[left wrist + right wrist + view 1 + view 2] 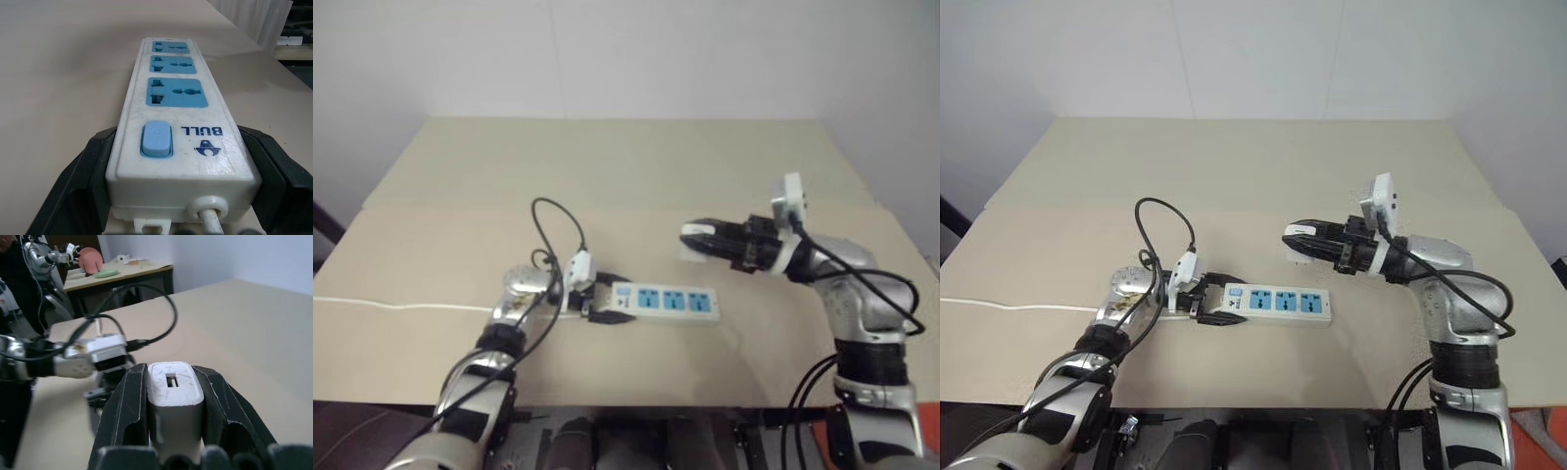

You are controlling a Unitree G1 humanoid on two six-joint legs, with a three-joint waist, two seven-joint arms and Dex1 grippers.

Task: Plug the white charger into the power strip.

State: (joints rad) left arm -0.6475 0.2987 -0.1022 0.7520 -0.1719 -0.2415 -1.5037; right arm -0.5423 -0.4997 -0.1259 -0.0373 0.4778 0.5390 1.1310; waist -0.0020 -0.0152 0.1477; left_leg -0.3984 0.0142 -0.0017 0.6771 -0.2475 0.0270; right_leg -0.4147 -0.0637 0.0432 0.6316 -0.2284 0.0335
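The power strip (671, 303) lies flat on the beige table (607, 166), a long white bar with three blue socket faces and a blue switch (156, 139). My left gripper (607, 305) is shut on its switch end, one black finger (80, 186) on each long side. To the right and above the strip, my right gripper (697, 242) points left, about level. It is shut on the white charger (174, 390), which sits between its black fingers (124, 406). The charger hangs in the air above the strip's right end, apart from it. Its prongs are hidden.
The strip's thin white cord (391, 305) runs left across the table to its edge. A black cable (558, 220) loops above my left wrist. The table's far half is bare, with a white wall behind. Another table (122, 271) with small objects stands in the background.
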